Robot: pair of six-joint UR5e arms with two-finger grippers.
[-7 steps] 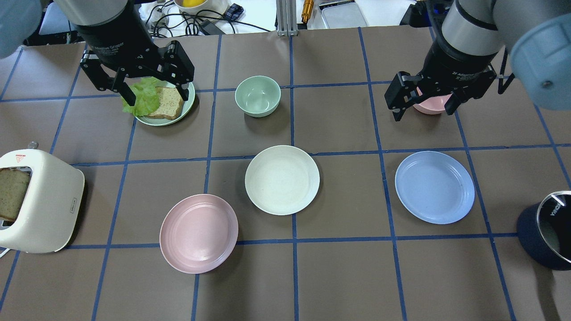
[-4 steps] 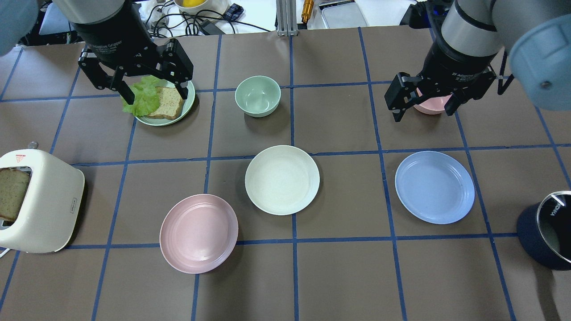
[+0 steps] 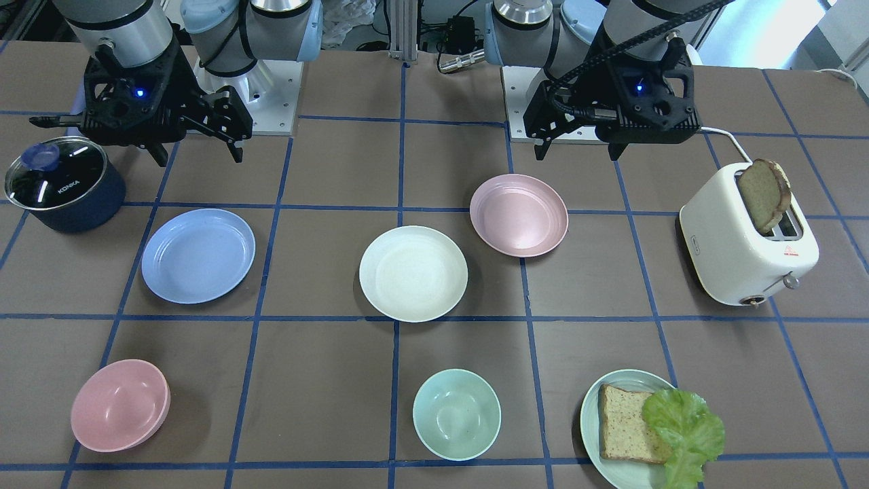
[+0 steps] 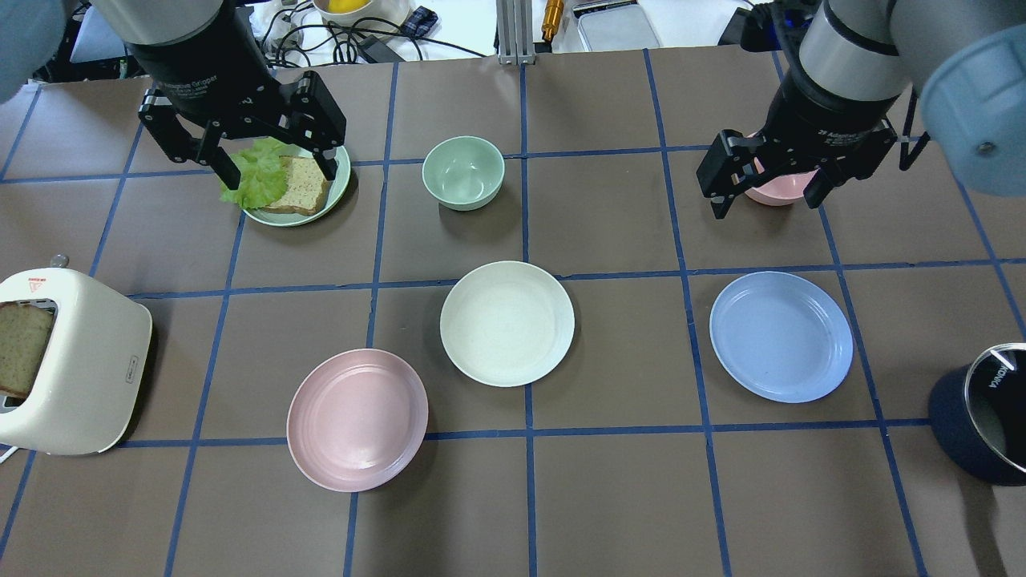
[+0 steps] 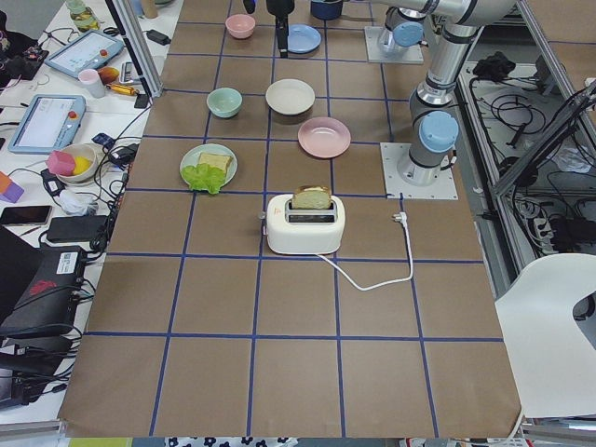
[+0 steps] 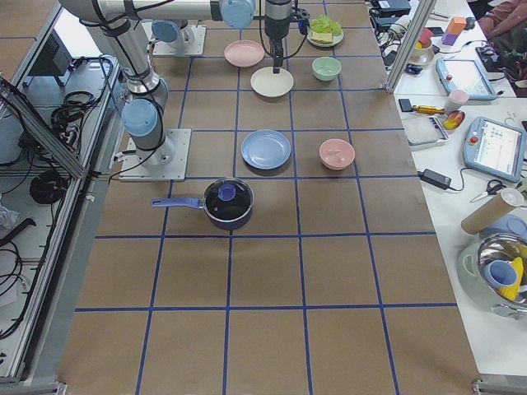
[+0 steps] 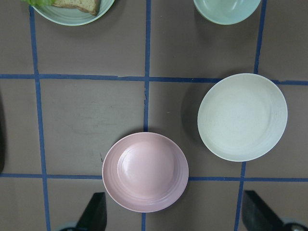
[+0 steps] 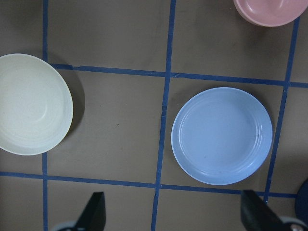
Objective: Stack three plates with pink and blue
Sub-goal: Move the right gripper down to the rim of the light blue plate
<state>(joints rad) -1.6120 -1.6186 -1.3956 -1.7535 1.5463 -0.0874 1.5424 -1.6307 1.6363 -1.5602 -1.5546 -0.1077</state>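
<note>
Both pincers hang high, jaws spread wide, nothing held: left pincer (image 4: 278,172) far-left of the cream plate (image 4: 506,323), right pincer (image 4: 763,204) far-right of it. Pink plate (image 4: 357,419) lies just robot-side and left of the cream plate, apart from it; blue plate (image 4: 781,336) well to its right. Nothing stacked yet. Risk: rims lie flat on the bench (image 4: 609,497), so a finger could skid and shove a plate. The pink bowl (image 3: 119,405), half hidden overhead, shows whole from the front, a likely decoy.
</note>
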